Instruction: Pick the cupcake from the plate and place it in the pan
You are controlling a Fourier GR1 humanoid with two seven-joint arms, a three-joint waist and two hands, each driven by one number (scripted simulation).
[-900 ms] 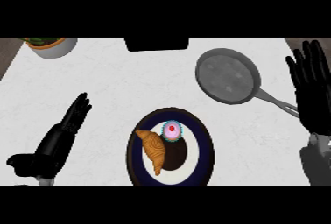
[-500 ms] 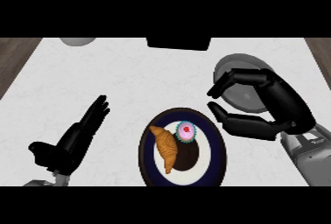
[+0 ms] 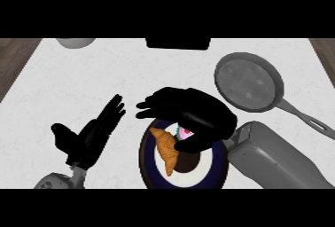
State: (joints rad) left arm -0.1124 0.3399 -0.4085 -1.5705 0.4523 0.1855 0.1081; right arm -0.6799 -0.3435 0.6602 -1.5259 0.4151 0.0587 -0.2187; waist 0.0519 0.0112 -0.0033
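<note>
Over plate (image 3: 149, 170): right robot hand (image 3: 193, 113) open above cupcake (image 3: 186, 132).

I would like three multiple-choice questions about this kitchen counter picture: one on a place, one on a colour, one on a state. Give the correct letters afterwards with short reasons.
1. Where is the pan relative to the plate?
A. upper right
B. lower left
C. directly below

2. What colour is the cupcake top?
A. green
B. pink
C. yellow

3. What is the right hand doing?
A. resting flat at the counter's edge
B. open over the cupcake on the plate
C. holding the pan handle

Answers: 1 A, the pan lies up and right of the plate. 2 B, pink shows under the fingers. 3 B, its fingers stretch out above the cupcake, beside the croissant.
</note>
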